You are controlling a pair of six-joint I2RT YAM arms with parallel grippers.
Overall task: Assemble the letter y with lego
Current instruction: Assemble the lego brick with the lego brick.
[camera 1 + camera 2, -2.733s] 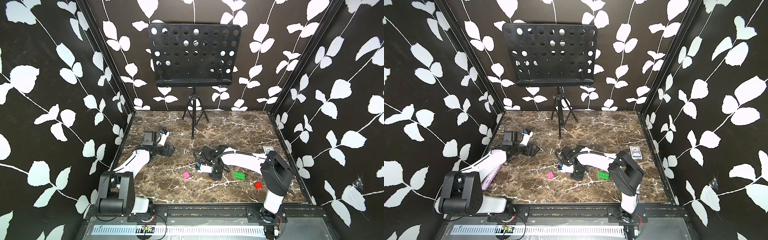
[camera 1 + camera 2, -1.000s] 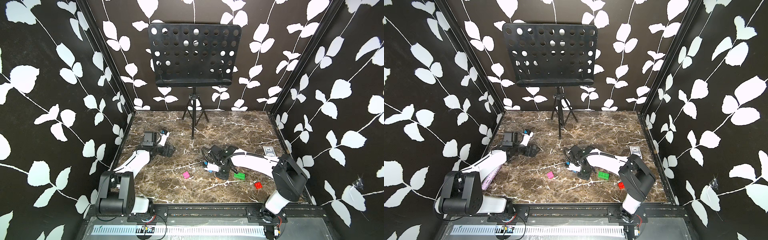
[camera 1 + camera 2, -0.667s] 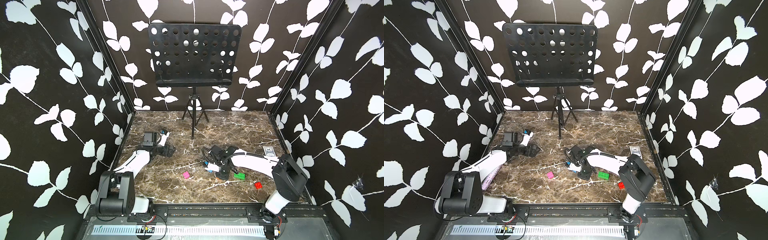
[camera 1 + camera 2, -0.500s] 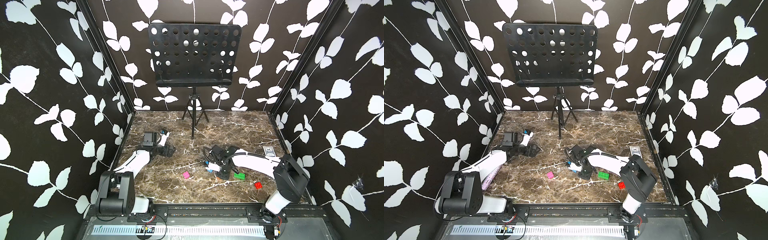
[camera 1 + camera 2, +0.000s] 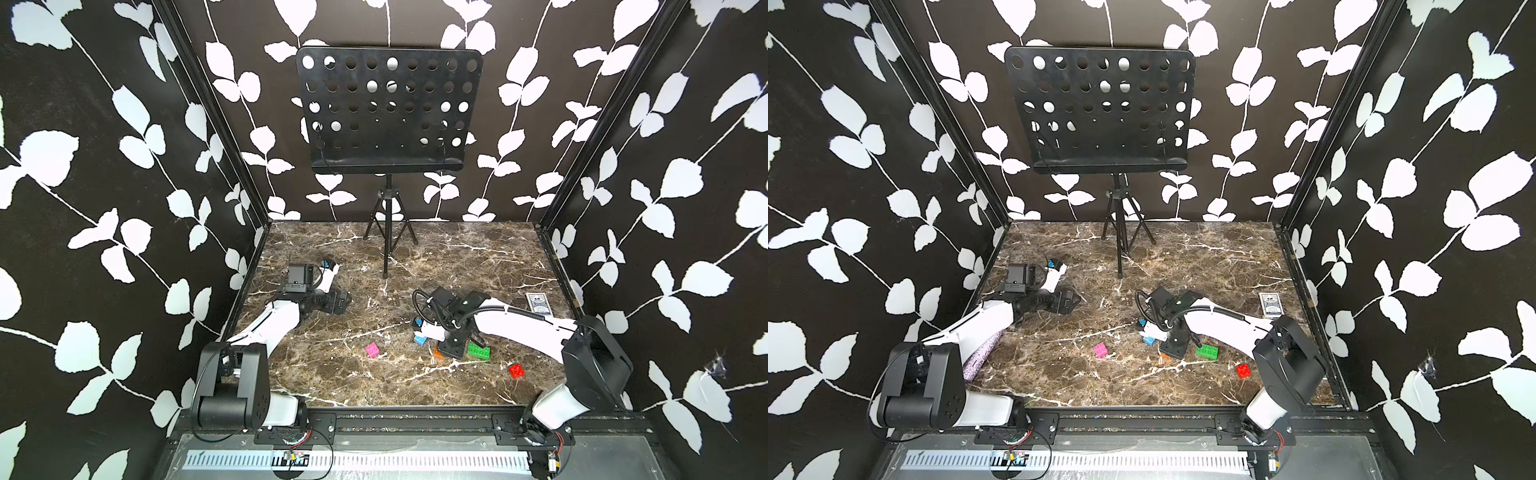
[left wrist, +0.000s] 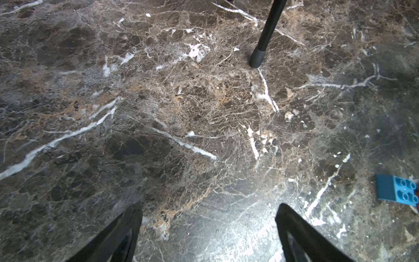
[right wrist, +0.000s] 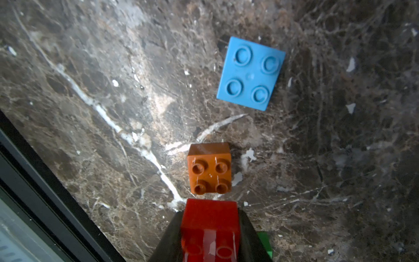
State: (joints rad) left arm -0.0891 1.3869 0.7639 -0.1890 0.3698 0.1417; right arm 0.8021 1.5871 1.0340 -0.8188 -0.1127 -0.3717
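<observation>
right tool (image 7: 210, 223) gripping red-orange brick (image 7: 209, 213), has shifted right beside green brick (image 5: 478, 351) | probably stacking next | left tool (image 6: 208, 207) wide open, empty

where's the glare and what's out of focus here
left wrist: a white glare patch on the marble table between the jaws of the left gripper; right wrist: the reddish brick in the right gripper is soft with shiny streaks, the orange brick sharper; both top views: evenly lit, sharp
</observation>
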